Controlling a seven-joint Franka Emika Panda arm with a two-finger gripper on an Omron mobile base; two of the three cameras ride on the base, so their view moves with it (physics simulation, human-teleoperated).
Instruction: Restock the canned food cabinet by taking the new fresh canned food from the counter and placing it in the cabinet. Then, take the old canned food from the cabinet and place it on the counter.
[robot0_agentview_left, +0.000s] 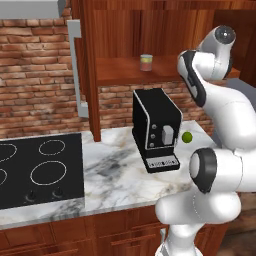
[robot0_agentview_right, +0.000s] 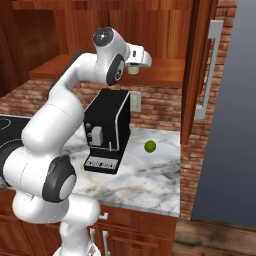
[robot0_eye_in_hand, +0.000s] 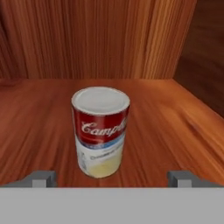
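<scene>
Old can: we see the red-and-white can (robot0_eye_in_hand: 100, 131) standing upright on the cabinet shelf (robot0_eye_in_hand: 175, 127), roughly mid-shelf, bare wood all round it.
Can and claw: in the hand view the can sits centred between the two fingertips (robot0_eye_in_hand: 41, 179) and just ahead of them, touching neither.
Claw: the gripper (robot0_eye_in_hand: 111, 180) is spread wider than the can and holds nothing.
Room around: we find open shelf on both sides of the can; the back panel stands well behind it, and a side wall closes the right of the hand view.
Shelf edge: in the left base view a can (robot0_agentview_left: 146, 62) stands about midway between the shelf's back and its front edge.
Cabinet: the cabinet (robot0_agentview_left: 120, 30) is open, its door (robot0_agentview_right: 200, 65) with the grey bar handle swung out.
Counter: on the marble counter (robot0_agentview_left: 120, 180) below we see a black coffee machine (robot0_agentview_left: 156, 129), a small green ball (robot0_agentview_left: 187, 137) just beside it, and the stovetop (robot0_agentview_left: 40, 170) well apart.
</scene>
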